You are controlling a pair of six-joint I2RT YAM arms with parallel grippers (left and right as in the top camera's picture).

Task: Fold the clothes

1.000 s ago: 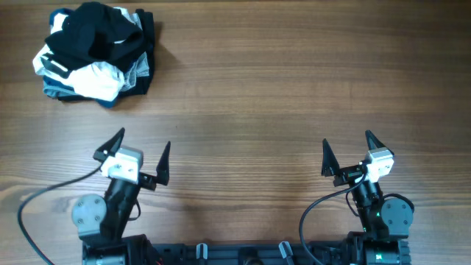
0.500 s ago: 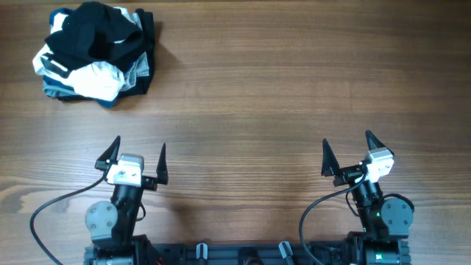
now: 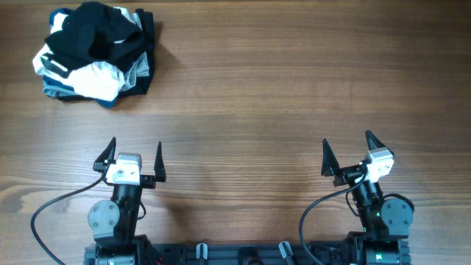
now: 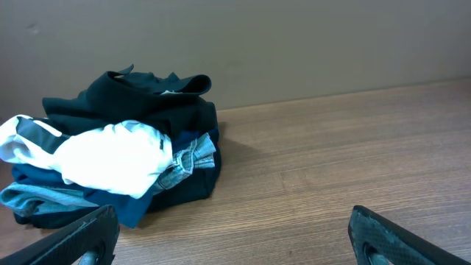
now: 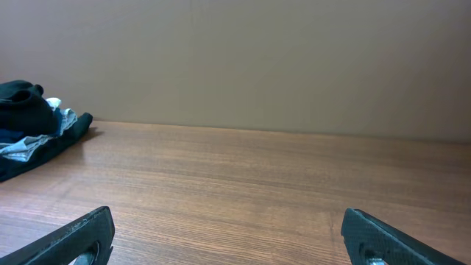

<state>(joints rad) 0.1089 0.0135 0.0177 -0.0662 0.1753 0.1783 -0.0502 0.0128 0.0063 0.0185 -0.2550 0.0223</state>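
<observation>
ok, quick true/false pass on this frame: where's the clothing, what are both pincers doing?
1. The black garment sits on top of a heap at the table's far left corner. True.
2. The left pincer is shut on fabric. False: it is open, holds nothing and is well apart from the heap.
3. The right pincer is open and empty. True.
4. The black garment lies spread flat, ready to fold. False: it is crumpled, bunched over a white garment.
5. The heap is nearer the right pincer. False: it is on the left pincer's side.
</observation>
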